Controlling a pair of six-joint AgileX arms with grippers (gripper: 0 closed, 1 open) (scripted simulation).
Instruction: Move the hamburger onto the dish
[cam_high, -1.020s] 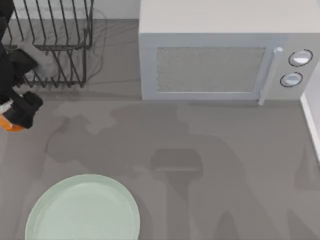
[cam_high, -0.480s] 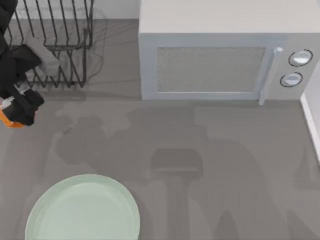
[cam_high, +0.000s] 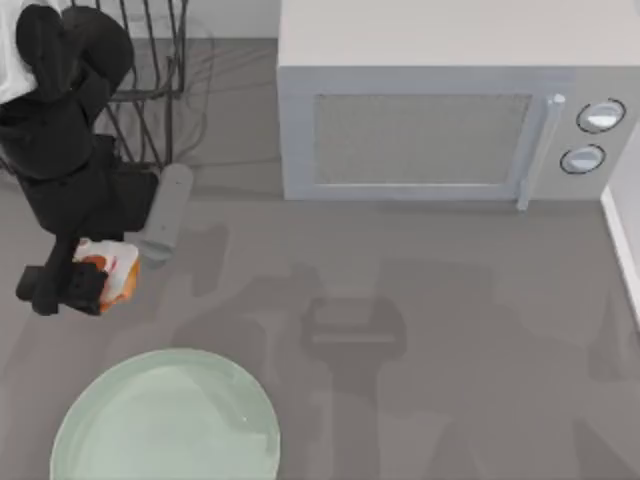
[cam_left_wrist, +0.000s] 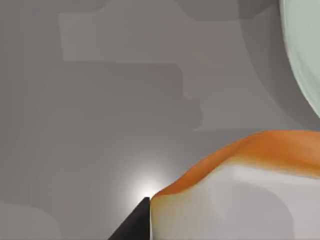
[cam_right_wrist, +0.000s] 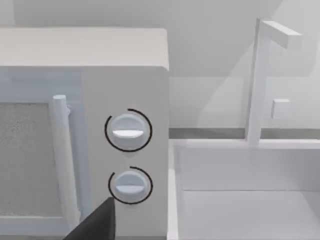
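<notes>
The left hand (cam_high: 88, 283) grips the hamburger (cam_high: 112, 272) above the grey surface (cam_high: 420, 340) at its left side. The burger is just beyond the dish (cam_high: 165, 420) rim, not over it. Behind stand a wire rack (cam_high: 150, 90) and a microwave (cam_high: 440, 110). Whether the right hand (cam_right_wrist: 95, 222) is open or closed I cannot tell.

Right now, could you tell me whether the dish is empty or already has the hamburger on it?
Empty: the dish shows bare mint-green surface, while the hamburger sits in the left gripper beyond its rim.
</notes>
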